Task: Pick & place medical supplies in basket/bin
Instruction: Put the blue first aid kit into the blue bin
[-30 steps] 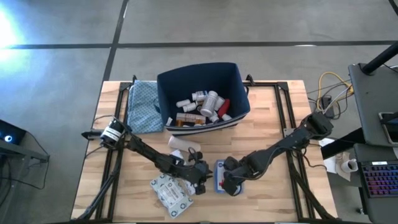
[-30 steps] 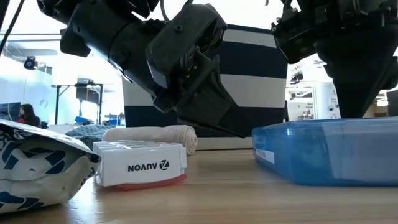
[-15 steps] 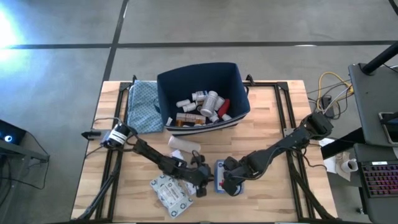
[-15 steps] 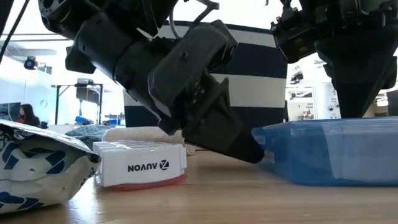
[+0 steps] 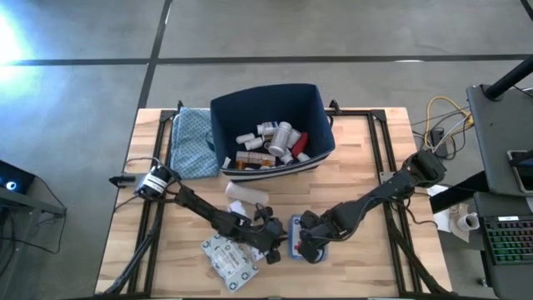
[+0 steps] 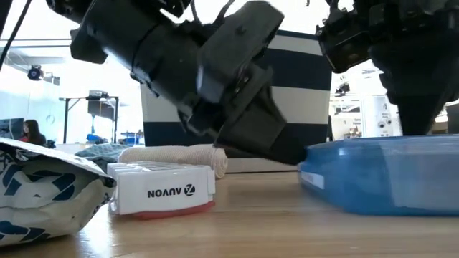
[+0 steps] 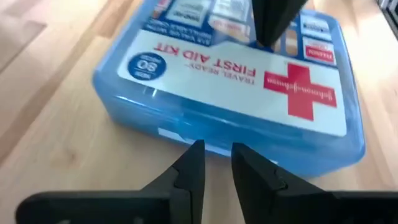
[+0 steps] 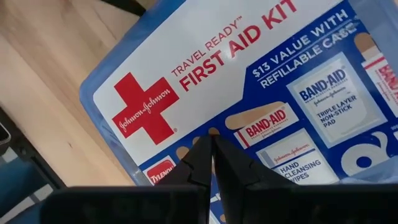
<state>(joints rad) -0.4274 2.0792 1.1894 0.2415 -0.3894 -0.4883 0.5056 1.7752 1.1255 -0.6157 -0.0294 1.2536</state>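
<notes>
Here, first-aid box [image 7: 230,99] at left pincer [image 7: 216,163] tips, under right pincer [image 8: 210,149].

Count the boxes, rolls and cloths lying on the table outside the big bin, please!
Boxes: 2 (blue first-aid kit, white AUVON box)
Rolls: 1 (white bandage roll)
Cloths: 1 (blue patterned cloth)
Total: 4

First-aid box [image 5: 296,234] in front of bin [image 5: 272,127]; packets [image 5: 229,257] to its left.
</notes>
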